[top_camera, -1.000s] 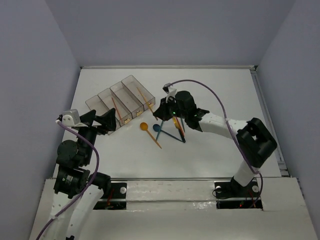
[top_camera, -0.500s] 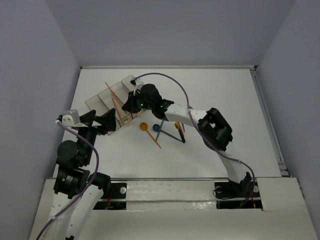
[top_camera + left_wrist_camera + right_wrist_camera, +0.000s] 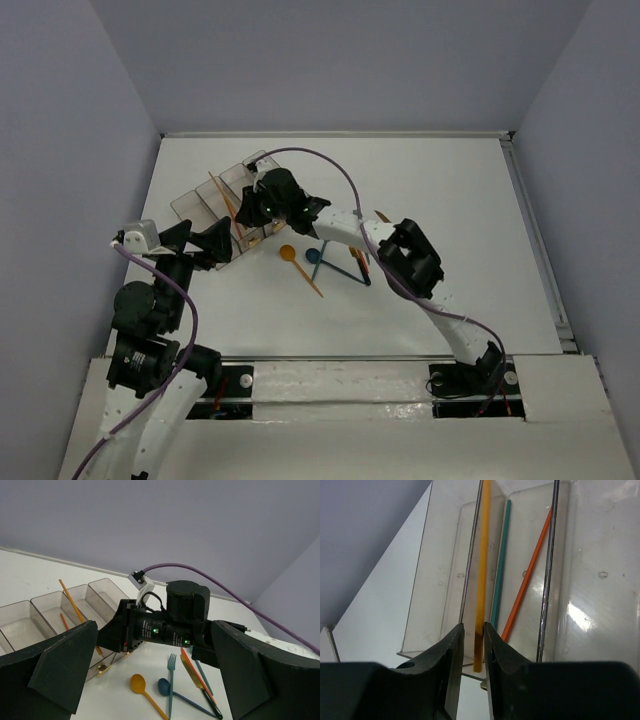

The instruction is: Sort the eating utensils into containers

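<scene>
My right gripper (image 3: 474,626) hangs over the containers (image 3: 445,555), a row of clear smoky bins (image 3: 205,195). Its jaws stand slightly open around an orange utensil handle (image 3: 483,570): the handle touches the right finger, with a small gap on the left. The handle slants up out of the bins (image 3: 222,192), along a dividing wall. A teal handle (image 3: 502,555) and an orange-red one (image 3: 530,575) lie in the bin beside it. My left gripper (image 3: 154,625) is open and empty, near the bins' front end (image 3: 195,240).
Loose on the table right of the bins lie an orange spoon (image 3: 138,683), a blue spoon (image 3: 164,686), a teal fork (image 3: 171,680), a gold knife with a black handle (image 3: 192,672) and an orange-red utensil (image 3: 187,660). The right arm spans above them.
The right arm swung left from the loose pile to the bins, carrying the orange utensil. Its jaws have just parted a little. The left arm has not moved.
</scene>
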`<state>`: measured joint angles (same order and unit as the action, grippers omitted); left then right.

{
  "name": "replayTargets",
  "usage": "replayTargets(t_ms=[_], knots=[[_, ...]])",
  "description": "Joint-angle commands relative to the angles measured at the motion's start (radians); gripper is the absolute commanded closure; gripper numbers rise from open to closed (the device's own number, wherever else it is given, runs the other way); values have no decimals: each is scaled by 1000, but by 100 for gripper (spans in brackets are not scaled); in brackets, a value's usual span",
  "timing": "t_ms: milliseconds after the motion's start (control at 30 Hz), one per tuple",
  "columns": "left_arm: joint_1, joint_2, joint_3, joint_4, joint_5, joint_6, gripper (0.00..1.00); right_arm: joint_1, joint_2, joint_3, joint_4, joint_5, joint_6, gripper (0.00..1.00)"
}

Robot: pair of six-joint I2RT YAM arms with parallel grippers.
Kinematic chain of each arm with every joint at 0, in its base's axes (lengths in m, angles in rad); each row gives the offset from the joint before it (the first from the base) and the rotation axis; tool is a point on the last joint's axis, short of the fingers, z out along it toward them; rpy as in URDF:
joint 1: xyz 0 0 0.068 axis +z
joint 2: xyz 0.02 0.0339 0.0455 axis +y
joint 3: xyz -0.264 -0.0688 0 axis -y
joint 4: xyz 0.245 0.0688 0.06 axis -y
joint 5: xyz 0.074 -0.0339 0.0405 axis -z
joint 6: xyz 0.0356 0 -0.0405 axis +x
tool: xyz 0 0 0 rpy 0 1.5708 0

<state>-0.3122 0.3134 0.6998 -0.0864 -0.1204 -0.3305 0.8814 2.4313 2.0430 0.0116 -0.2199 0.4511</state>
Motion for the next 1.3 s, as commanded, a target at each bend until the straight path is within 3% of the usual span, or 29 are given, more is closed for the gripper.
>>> replayTargets(t_ms=[0, 133, 333, 500, 533, 633, 767, 967, 1267], knots=[[-2, -11, -3, 59, 5, 7, 1, 11, 20, 80, -52, 10, -6, 67], [-2, -13, -3, 59, 5, 7, 1, 11, -8, 75, -50, 17, -15, 60], [-2, -13, -3, 57, 4, 7, 1, 11, -154, -45, -22, 54, -26, 62], [-2, -19, -5, 53, 2, 8, 1, 11, -394, -376, 57, 162, -52, 70], [-2, -19, -5, 53, 2, 8, 1, 11, -432, -503, 67, 169, -60, 71], [-2, -17, -5, 57, 13, 8, 1, 11, -549, -688, 13, 217, -72, 72], [-2, -14, -5, 57, 15, 8, 1, 22, -627, -829, -39, 217, -86, 72], [-2, -8, -6, 56, 16, 8, 1, 56, -577, -811, -114, 229, -141, 75], [-2, -4, -6, 56, 22, 8, 1, 65, -488, -738, -142, 309, -143, 70]])
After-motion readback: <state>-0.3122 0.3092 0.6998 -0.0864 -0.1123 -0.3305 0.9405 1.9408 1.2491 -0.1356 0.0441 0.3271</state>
